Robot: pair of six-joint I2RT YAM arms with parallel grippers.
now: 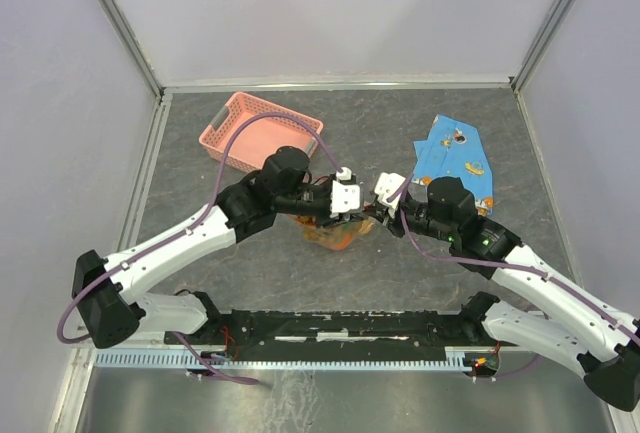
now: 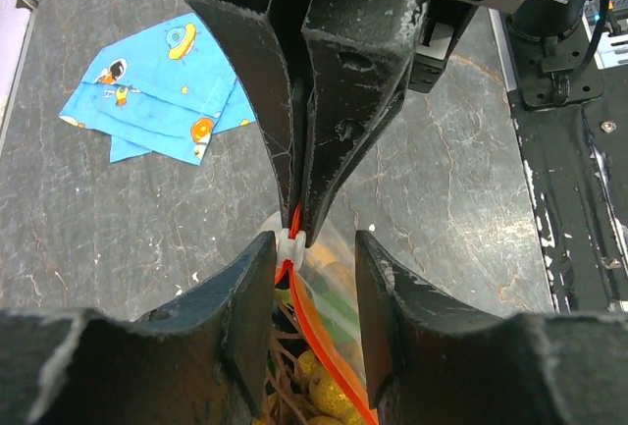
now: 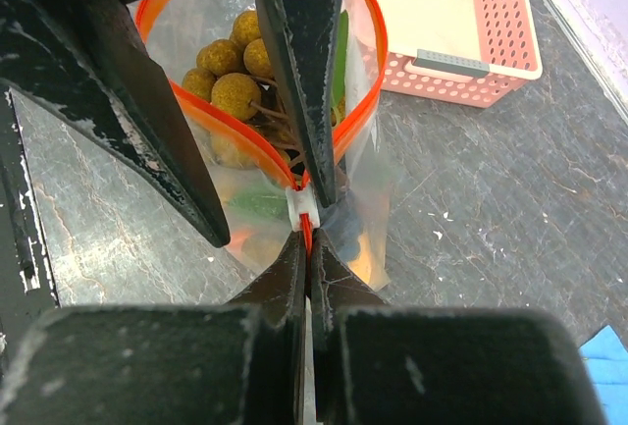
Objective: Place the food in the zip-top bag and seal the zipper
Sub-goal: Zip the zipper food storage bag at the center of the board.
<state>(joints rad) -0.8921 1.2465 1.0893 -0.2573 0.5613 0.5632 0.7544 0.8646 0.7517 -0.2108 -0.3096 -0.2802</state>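
Observation:
The zip-top bag (image 1: 328,236) hangs between both grippers at the table's middle, its mouth open in a loop. Inside it is the food: a brownish-yellow longan bunch (image 3: 229,70) and green leaves (image 3: 257,202). My right gripper (image 3: 309,244) is shut on the end of the red zipper (image 3: 365,101), just behind the white slider (image 3: 303,207). My left gripper (image 2: 314,248) is open and straddles the strip. The slider (image 2: 290,244) touches its left finger (image 2: 235,317), while the other finger stands clear of it. From above, the left gripper (image 1: 352,216) and right gripper (image 1: 374,216) meet tip to tip.
A pink lattice basket (image 1: 260,131) stands at the back left, also seen in the right wrist view (image 3: 461,27). A blue printed cloth (image 1: 455,158) lies at the back right. The dark rail at the arms' bases (image 1: 340,328) runs along the near edge.

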